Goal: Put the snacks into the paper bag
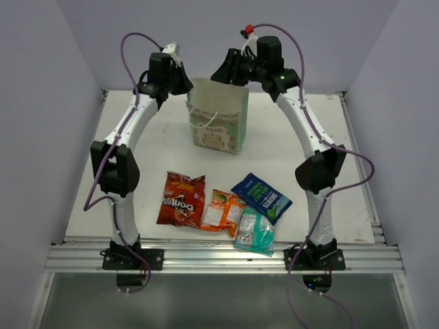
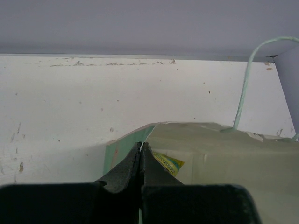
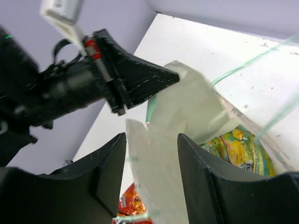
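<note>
The paper bag (image 1: 218, 116) stands upright at the back middle of the table. My left gripper (image 1: 186, 86) is shut on the bag's upper left rim (image 2: 141, 145), pinching the paper edge. My right gripper (image 1: 228, 72) is open above the bag's mouth, and its jaws are clear of the paper. The green-yellow packet lies inside the bag (image 3: 238, 149) and also shows in the left wrist view (image 2: 169, 163). On the table at the front lie the red Doritos bag (image 1: 182, 199), the orange-white packet (image 1: 223, 210), the dark blue packet (image 1: 261, 197) and the teal-white packet (image 1: 254, 232).
The white table (image 1: 137, 151) is walled at the back and on both sides. An aluminium rail (image 1: 219, 259) runs along the near edge with both arm bases on it. One of the bag's string handles (image 2: 243, 88) sticks up near the grippers.
</note>
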Controlling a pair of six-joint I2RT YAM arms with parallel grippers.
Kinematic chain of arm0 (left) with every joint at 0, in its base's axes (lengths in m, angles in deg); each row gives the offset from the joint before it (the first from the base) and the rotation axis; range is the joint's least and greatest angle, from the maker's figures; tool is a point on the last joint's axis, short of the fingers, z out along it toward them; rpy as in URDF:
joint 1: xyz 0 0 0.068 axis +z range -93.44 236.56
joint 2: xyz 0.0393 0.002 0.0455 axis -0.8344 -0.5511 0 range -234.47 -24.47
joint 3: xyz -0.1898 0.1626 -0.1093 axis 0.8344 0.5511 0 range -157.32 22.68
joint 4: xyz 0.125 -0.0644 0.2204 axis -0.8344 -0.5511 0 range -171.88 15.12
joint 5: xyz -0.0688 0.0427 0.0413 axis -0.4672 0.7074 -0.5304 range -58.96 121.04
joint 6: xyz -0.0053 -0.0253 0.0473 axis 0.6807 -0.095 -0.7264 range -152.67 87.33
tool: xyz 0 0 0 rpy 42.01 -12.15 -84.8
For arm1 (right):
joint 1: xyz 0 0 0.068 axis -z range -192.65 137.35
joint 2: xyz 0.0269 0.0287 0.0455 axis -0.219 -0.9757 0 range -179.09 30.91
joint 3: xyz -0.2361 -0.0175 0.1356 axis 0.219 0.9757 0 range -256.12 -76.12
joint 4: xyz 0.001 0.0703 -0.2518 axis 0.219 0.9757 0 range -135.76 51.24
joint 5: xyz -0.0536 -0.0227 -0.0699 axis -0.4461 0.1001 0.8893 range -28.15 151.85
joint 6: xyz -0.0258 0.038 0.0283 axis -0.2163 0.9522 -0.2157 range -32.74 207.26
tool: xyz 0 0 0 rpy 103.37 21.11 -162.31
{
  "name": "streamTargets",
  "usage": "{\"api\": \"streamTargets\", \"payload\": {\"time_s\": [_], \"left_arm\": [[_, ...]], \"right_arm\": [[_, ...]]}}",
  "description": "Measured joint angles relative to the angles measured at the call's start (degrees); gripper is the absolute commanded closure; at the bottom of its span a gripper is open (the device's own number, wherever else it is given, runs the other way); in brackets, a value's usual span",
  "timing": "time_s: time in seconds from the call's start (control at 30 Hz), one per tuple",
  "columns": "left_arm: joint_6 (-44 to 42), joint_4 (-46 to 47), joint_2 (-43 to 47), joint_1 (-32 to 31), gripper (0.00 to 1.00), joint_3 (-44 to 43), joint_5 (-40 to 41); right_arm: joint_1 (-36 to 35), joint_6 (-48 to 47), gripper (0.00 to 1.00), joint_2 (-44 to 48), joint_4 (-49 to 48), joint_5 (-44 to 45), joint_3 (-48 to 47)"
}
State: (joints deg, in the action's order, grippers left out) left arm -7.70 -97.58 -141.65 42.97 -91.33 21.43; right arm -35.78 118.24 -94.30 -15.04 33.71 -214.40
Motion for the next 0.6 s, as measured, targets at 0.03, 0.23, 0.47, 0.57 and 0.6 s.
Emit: {"api": "streamTargets", "payload": {"time_s": [0.03, 0.23, 0.47, 0.57, 0.6], "left_arm": [[0.0, 0.0, 0.0, 0.0, 1.00, 0.0, 0.0], [0.0, -0.1, 0.0, 0.0, 1.00, 0.0, 0.0], [0.0, -0.2, 0.0, 0.0, 1.00, 0.0, -0.2], [0.0, -0.3, 0.0, 0.0, 1.00, 0.0, -0.2], [0.0, -0.3, 0.0, 0.0, 1.00, 0.1, -0.2]], "right_arm": [[-0.2, -1.8, 0.48, 1.0, 1.0, 0.3, -0.3], [-5.4, -18.7, 0.36, 15.6, 6.7, 1.4, 8.7], [-23.5, -32.7, 0.25, 24.8, 12.9, 1.7, 28.3], [-26.6, -35.5, 0.21, 20.7, 14.7, 3.4, 34.7], [-27.0, -35.9, 0.19, 19.3, 14.8, 4.0, 36.1]]}}
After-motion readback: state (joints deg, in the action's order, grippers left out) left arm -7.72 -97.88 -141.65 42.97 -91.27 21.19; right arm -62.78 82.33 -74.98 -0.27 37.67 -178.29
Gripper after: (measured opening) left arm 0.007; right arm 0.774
